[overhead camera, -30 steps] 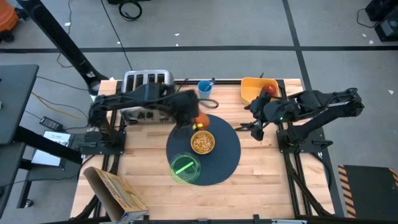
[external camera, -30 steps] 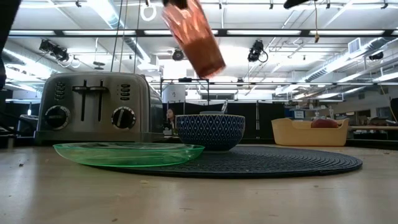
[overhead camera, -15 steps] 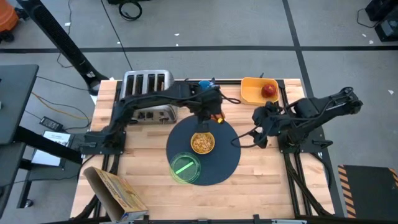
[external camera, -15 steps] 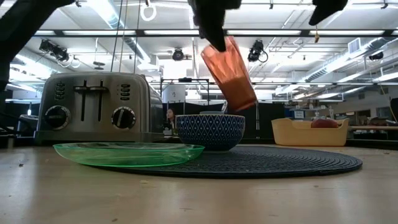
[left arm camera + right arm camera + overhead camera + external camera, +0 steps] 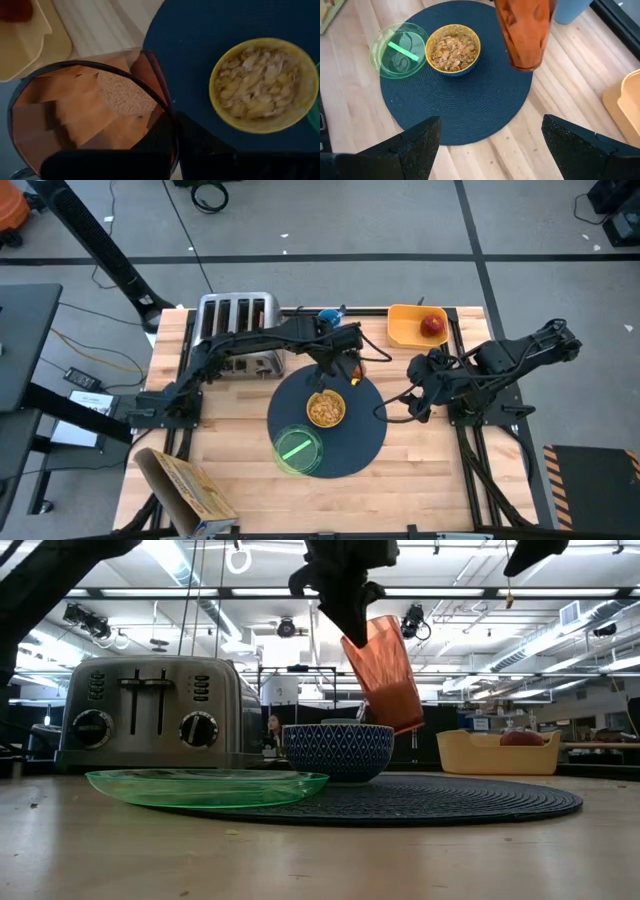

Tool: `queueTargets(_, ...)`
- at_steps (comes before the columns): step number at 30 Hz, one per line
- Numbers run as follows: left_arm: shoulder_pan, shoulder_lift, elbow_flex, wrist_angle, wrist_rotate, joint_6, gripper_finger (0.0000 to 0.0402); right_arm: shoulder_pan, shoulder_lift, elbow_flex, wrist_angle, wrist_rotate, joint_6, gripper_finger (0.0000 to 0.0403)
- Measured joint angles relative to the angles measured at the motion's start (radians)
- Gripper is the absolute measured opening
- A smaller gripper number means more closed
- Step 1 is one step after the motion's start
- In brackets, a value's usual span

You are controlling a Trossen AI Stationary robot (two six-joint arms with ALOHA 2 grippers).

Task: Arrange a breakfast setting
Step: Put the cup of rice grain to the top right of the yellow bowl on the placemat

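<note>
Coming down lower than a moment ago, the left gripper holds the tumbler tight, tilted above the mat's far edge by the bowl. It looks nearly placed. The right gripper waits open on the right.

My high view looks straight down on the whole table. The low view sits at tabletop height, facing level across the mat toward the room. My left wrist view is very close, seemingly looking down. The right wrist view looks down from farther off. All four share the cereal bowl.
</note>
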Motion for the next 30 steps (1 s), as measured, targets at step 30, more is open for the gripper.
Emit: queueTargets(30, 0.027, 0.105, -0.012, 0.02, 0.025, -0.005, 0.0025, 0.0, 0.09, 0.0, 0.091, -0.046, 0.015, 0.0348)
